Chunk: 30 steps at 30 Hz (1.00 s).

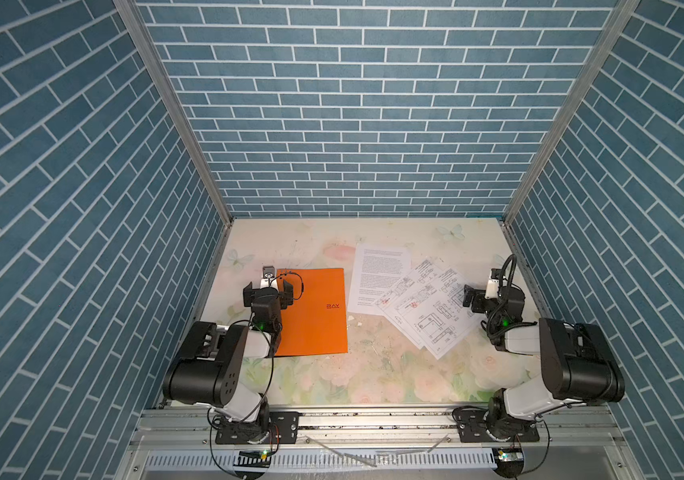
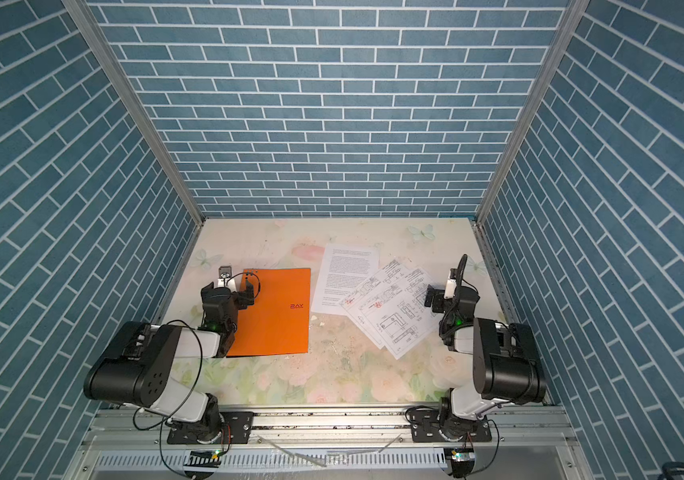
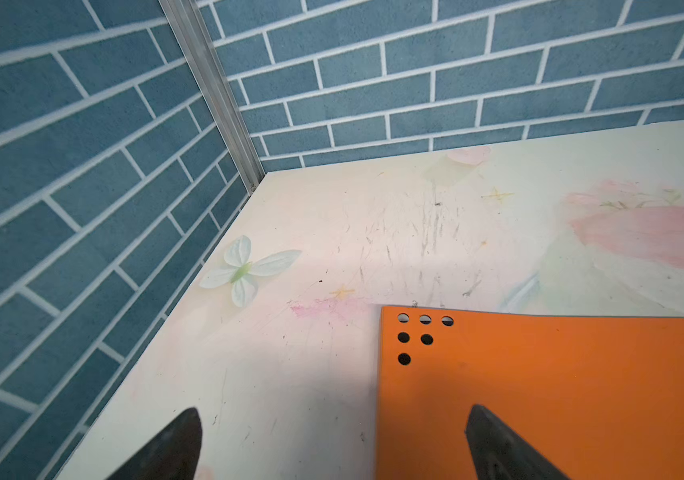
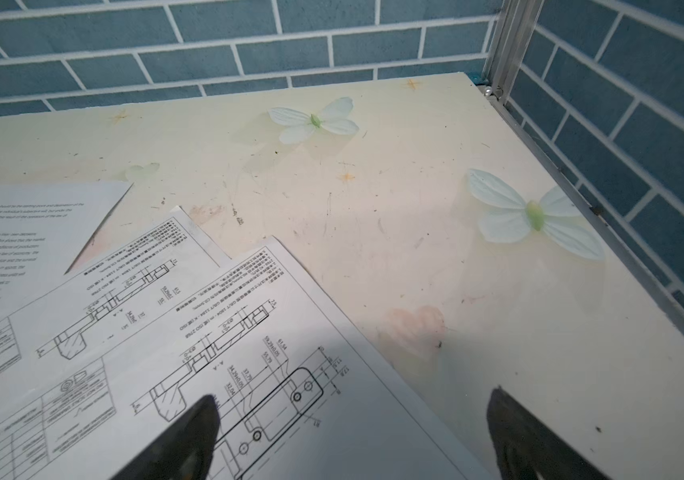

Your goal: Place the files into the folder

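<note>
The orange folder (image 1: pixel 315 311) (image 2: pixel 278 311) lies shut and flat on the left of the table, logo side up. My left gripper (image 1: pixel 269 287) (image 3: pixel 334 415) hangs open above its far left corner, one finger over the folder (image 3: pixel 560 395), the other over bare table. The files lie to the right, fanned and overlapping: a text sheet (image 1: pixel 377 278) (image 4: pixel 20 241) with two drawing sheets (image 1: pixel 423 307) (image 4: pixel 290 374) partly over it. My right gripper (image 1: pixel 470 299) (image 4: pixel 353 397) is open above the top drawing's right edge and holds nothing.
Blue brick-patterned walls (image 1: pixel 365 124) close in the floral table (image 1: pixel 373 374) at the back and on both sides, with aluminium posts in the corners. Both arm bases sit on a metal rail (image 1: pixel 373 419) at the front edge. Small white scraps (image 1: pixel 360 323) lie between folder and sheets.
</note>
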Each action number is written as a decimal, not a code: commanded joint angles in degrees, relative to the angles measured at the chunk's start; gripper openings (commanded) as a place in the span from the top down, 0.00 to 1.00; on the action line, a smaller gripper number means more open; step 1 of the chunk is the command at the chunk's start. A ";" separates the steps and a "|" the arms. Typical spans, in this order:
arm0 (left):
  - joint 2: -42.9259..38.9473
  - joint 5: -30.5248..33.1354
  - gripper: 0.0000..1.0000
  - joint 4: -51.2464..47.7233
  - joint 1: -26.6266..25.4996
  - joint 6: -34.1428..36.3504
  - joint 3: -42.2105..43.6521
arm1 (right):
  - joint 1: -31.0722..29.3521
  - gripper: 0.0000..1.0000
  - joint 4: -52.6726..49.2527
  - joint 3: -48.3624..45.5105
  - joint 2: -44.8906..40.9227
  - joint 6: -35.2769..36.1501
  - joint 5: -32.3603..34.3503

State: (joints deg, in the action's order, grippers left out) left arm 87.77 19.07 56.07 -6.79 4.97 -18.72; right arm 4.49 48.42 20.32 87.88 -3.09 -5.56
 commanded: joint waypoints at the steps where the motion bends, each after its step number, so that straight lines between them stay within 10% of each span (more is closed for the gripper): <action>1: 0.61 0.18 0.00 0.26 -0.06 0.17 -0.88 | -0.27 0.01 0.78 2.45 0.47 0.50 0.20; 30: -2.71 1.11 0.00 -3.93 0.60 -1.10 -1.45 | -0.32 0.10 -3.71 3.76 -1.80 -1.26 4.24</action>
State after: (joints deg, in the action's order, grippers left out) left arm 87.35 19.11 54.68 -6.50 4.58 -19.05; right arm 4.49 47.64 20.56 87.74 -3.20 -4.80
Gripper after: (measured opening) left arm 0.996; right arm 0.900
